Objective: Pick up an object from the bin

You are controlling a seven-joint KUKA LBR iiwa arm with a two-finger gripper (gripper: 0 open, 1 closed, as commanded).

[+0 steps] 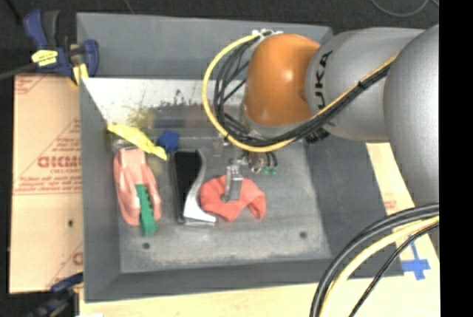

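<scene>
My gripper [233, 186] reaches down in the middle of the bin, its one visible finger pressing onto a crumpled red cloth-like thing [247, 203]. Just left of the red thing lies a black and white wedge-shaped object [189, 186], touching it. A small green piece [270, 170] peeks out at the gripper's right.
At the bin's left lie a pink glove-like thing [130, 179] with a green clip [146, 209] on it, a yellow strip [137, 138] and a small blue piece [168, 140]. The arm's orange cover hangs over the bin's back middle.
</scene>
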